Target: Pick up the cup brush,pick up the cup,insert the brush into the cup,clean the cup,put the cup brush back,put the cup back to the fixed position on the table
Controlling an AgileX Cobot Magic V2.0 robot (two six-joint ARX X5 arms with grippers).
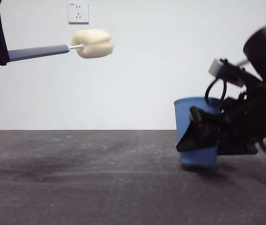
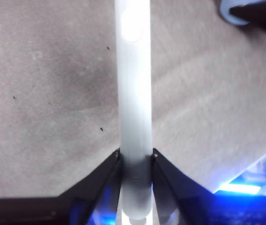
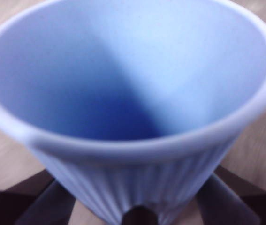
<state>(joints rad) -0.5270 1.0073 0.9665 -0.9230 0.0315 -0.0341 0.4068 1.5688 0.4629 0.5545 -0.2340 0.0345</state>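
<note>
I have both pickups done: my left gripper [image 2: 136, 159] is clamped on the brush [image 1: 53, 50] handle, high and well apart from the cup [image 1: 193, 117], which my right gripper [image 1: 208, 136] grips just off the table [image 1: 76, 187] (mouth empty). Inserting, cleaning and both returns remain.

cup [image 1: 191, 115] half hidden behind blurred right claw [image 1: 203, 136]

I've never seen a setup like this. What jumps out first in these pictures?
Probably the brush, held high and level in the air at the left of the front view, its grey handle pinched in the left claw. Next, the blue cup at the right, upright and just off the dark table, clasped by the right claw. The cup looks empty inside.
</note>
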